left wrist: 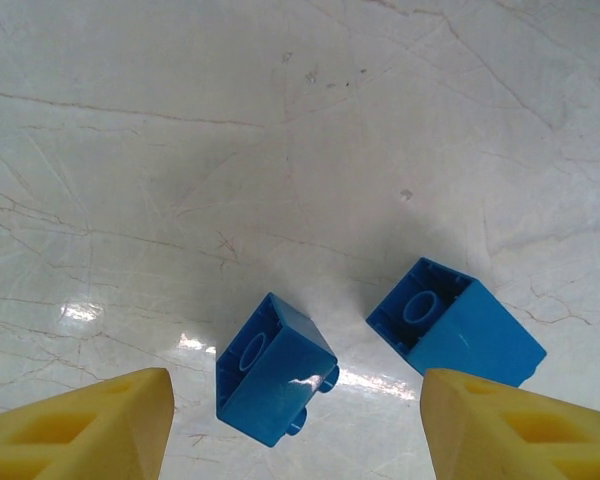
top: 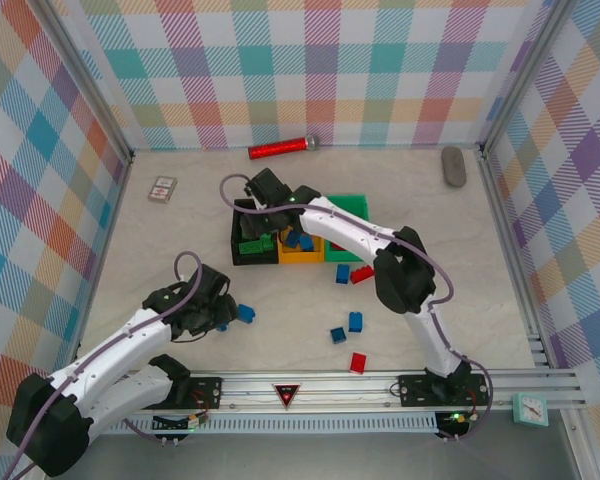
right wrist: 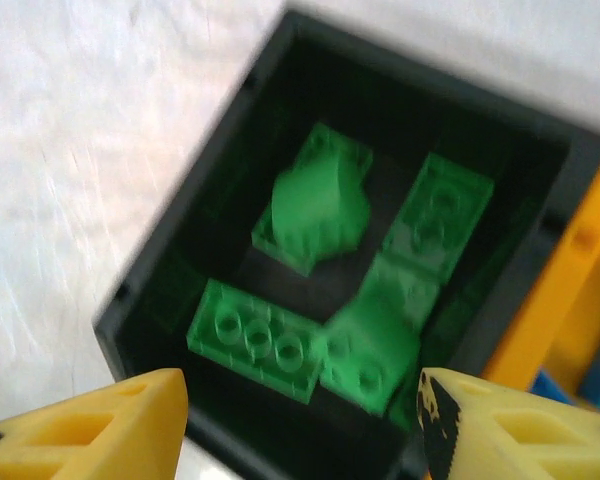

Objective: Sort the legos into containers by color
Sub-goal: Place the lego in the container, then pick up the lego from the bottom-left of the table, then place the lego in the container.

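My right gripper (right wrist: pixel 302 425) gapes empty over the black bin (right wrist: pixel 170 280), home of the green bricks (right wrist: pixel 315 205); my left gripper (left wrist: pixel 298 428), spread, straddles the six-o'clock blue brick (left wrist: pixel 275 370) for pickup.

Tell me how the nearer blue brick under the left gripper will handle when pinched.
The blue brick is probably rigid: moulded plastic with crisp edges. Its glossy faces may slip slightly. It seems to lie on its side, so a push could topple it.

Blur softens the green bricks (right wrist: pixel 315 205), perhaps five; the frame edge crops the orange-yellow bin (right wrist: pixel 570 285).
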Available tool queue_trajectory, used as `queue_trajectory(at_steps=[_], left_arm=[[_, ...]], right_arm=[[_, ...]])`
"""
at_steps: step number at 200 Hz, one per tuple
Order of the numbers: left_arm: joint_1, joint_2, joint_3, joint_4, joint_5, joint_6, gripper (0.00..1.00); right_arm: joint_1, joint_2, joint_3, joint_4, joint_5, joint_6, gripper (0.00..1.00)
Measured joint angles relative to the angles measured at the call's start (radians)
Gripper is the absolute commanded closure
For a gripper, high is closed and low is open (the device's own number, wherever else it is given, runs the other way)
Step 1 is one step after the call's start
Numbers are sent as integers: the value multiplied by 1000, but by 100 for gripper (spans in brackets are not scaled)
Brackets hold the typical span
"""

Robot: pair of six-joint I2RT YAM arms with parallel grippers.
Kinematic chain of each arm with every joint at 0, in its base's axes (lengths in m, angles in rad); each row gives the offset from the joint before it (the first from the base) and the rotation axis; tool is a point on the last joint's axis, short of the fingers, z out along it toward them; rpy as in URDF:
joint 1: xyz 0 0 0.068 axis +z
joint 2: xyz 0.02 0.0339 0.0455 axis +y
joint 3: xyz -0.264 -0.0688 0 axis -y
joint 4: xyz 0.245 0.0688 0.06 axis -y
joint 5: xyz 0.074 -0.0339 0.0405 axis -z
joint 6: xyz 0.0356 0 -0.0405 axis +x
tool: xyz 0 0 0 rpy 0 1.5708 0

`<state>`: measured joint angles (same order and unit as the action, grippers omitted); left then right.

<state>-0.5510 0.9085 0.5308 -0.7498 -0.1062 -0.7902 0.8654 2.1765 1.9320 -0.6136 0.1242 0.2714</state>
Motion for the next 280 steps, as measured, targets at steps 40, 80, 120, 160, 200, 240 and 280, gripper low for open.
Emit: queue_trajectory(at_steps=[40,80,120,160,200,240,280], left_arm=[[3,94,-6,47,20,2,39],[4,225,-6,93,47,27,67],[5,243,3,114,64,34,86],[5,206,98,90,53,62,97],[5,266,290,93,37,119,98],[5,518,580,107,44,196,94],[5,756,845,143,122,254,89]], right_arm=[[19,-235,-357,36,-14,4,37],[26,-481,-614,59,-1,40,37],[25,-631,-804,66,37,98,37],[25,-733,-988,29,66,178,37],[25,-890,-1118,-36,77,278,36],[25,-906,-1200,-37,45,355,36],[25,-880,-1217,-5,16,404,36]])
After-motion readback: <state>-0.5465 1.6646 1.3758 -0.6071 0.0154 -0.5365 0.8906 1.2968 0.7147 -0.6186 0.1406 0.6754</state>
